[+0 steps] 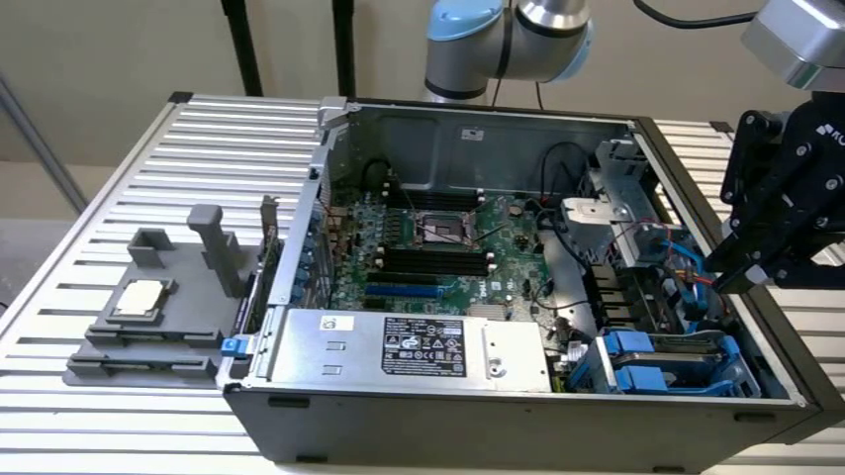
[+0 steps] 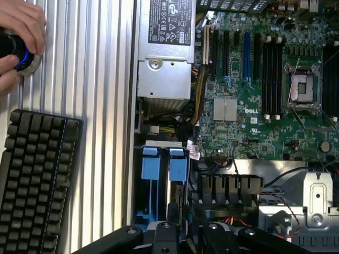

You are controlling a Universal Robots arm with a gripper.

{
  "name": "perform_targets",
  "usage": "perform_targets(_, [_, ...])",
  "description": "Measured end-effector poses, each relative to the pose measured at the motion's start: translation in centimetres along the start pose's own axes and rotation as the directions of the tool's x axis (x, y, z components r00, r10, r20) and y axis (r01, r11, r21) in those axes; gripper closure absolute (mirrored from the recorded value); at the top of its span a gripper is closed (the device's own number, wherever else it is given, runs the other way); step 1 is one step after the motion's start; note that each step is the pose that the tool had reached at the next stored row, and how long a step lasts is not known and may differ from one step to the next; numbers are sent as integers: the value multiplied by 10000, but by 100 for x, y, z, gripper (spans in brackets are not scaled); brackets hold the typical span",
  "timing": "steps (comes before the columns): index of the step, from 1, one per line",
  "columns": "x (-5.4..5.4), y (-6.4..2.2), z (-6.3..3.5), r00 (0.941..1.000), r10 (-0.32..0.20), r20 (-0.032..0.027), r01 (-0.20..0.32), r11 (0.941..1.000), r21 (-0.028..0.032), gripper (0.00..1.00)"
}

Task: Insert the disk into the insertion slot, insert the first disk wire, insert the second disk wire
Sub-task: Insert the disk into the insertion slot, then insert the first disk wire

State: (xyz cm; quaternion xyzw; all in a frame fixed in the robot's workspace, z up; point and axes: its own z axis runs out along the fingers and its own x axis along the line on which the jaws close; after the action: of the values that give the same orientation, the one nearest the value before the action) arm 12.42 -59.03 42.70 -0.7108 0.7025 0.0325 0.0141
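Open computer case (image 1: 528, 416) on the slatted metal table (image 1: 119, 168), lid off, everything on show. The arm's black gripper (image 1: 737, 279) hangs over the case's wall on the exterior view's right, above the drive cage with its blue and red wires (image 1: 687, 272). Open or closed? Partly open. Just nearer along that side, in the near corner on the exterior view's right, the disk (image 1: 656, 379) sits in the bay in its bright blue carrier, with a second blue carrier (image 1: 623, 346) just beside it. From the wrist, the gripper (image 2: 183, 235) looks straight down on the two blue carriers standing side by side, the disk (image 2: 177, 170) being the one in line with it. The silver power supply (image 1: 410, 346) fills the near side of the case, and the green motherboard (image 1: 436, 247) lies beyond it. Outside the case wall, a black keyboard (image 2: 34, 180) lies on the table, and a person's hand (image 2: 18, 39) rests on a round knob lit blue (image 2: 26, 61).
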Motion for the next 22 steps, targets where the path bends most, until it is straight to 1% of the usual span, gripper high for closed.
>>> perform_targets(17, [0, -8, -1, 10000, -2, -2, 2, 10000, -1, 75])
perform_targets(18, [0, -23, 1, 10000, -1, -6, 1, 10000, -9, 75])
perform_targets(20, [-2, -97, 15, 10000, 4, -14, -4, 10000, -81, 75])
perform_targets(22, [-10, -164, 42, 10000, 6, -25, -7, 9999, -100, 75])
